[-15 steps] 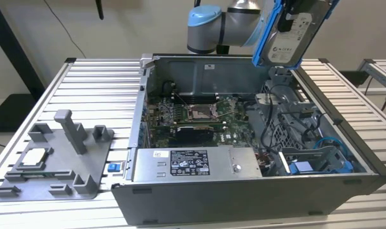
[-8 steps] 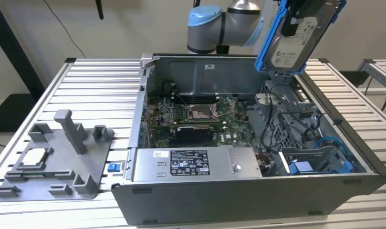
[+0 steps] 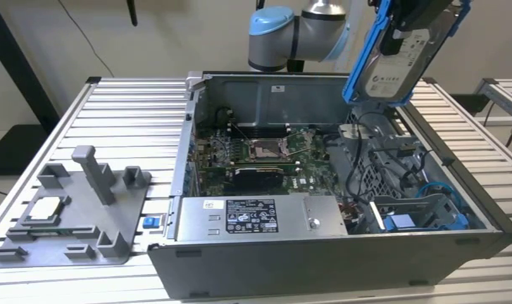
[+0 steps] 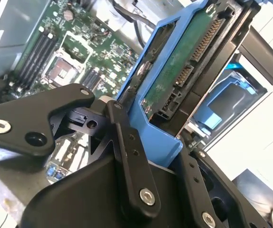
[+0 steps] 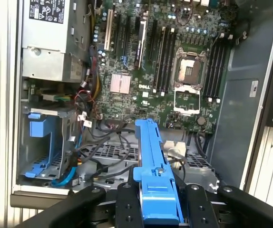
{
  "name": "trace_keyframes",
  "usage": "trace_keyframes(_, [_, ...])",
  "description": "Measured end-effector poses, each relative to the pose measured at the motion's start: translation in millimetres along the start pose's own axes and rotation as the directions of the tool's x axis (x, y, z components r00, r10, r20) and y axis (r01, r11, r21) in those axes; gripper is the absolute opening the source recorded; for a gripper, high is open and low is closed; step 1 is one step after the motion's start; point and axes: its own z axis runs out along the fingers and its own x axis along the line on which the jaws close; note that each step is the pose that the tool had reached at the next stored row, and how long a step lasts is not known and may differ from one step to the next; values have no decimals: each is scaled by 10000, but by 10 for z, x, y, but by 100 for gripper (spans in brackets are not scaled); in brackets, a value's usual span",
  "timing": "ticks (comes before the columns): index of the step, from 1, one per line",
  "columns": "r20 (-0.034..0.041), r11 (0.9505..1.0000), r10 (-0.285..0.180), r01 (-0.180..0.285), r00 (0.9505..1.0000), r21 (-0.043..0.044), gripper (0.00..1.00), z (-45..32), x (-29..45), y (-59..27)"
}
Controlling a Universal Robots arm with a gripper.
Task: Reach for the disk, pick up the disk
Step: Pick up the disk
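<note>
1. While the disk [image 3: 397, 60] hangs in the upper right of the exterior view, tilted and well above the open computer case [image 3: 323, 266], we judge the pick-up already done: it touches nothing below it.
2. We see its silver face and white label framed by the blue carrier, with the lower end pointing down toward the case's right side.
3. We find the gripper [image 5: 158, 202] closed on the disk: in the first wrist view the black fingers [image 5: 127, 204] press against both sides of the blue frame at lower centre.
4. In the second wrist view the disk [image 4: 184, 71] runs from centre to upper right, its green circuit board and connector turned toward us, with a black finger [image 4: 127, 147] lying along the blue edge.
5. Below it, we see the motherboard [image 5: 151, 61] in the upper half of the first wrist view, and an empty blue bracket [image 5: 43, 142] at left inside the case.
6. Outward again, a grey fixture [image 3: 74, 209] sits on the slatted table [image 3: 121, 107] at lower left of the exterior view, holding a small square chip [image 3: 38, 209].
7. We judge reaching and grasping complete; nothing of the stated task appears left.
</note>
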Motion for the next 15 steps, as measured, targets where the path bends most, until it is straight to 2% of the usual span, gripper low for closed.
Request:
trace_keyframes(13, [1, 10000, 0, 0, 10000, 0, 0, -23, 359, 35])
trace_keyframes(15, [1, 10000, 1, -1, 10000, 4, 0, -25, 397, 40])
